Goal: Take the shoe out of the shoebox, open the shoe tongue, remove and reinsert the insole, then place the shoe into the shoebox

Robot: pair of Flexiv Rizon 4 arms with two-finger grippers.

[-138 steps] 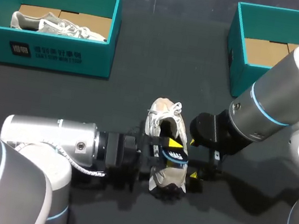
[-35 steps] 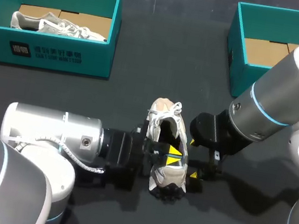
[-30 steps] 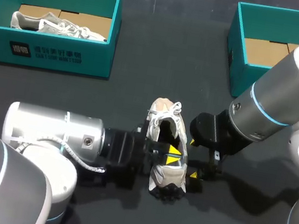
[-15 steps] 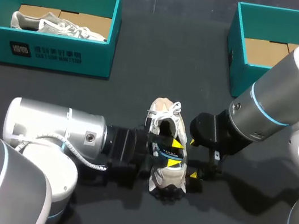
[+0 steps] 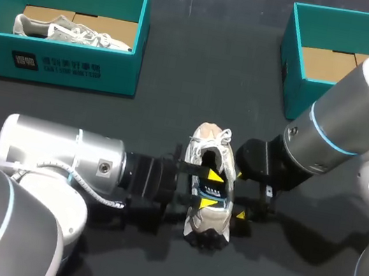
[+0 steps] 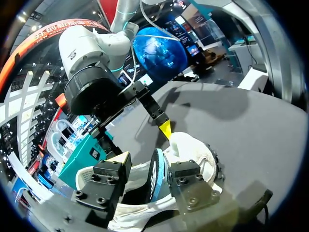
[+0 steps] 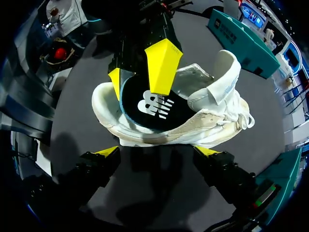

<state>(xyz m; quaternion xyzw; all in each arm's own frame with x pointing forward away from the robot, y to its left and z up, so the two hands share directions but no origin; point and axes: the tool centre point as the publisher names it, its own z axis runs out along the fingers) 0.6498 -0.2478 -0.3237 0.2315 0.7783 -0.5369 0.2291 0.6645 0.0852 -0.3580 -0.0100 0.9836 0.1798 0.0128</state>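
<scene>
A white and beige shoe (image 5: 202, 220) stands on the dark table, its toe pointing away from me. Its dark insole (image 7: 154, 104) with a white logo lies in the shoe's opening. My left gripper (image 5: 210, 189) comes in from the shoe's left with its yellow tips spread over the opening. In the left wrist view the insole's edge (image 6: 157, 169) stands between the parted fingers of this gripper (image 6: 145, 169), with a gap on one side. My right gripper (image 7: 157, 151) is open wide beside the shoe (image 7: 212, 96), just right of it (image 5: 239, 195).
A teal shoebox (image 5: 65, 65) at the back left holds another pale shoe (image 5: 74, 33). A second teal shoebox (image 5: 291, 74) with a cardboard floor stands at the back right. Bare dark table lies between the boxes and around the shoe.
My left gripper's fingers have spread apart over the shoe's opening. The shoe has shifted a little to the right. The right arm has not moved.
</scene>
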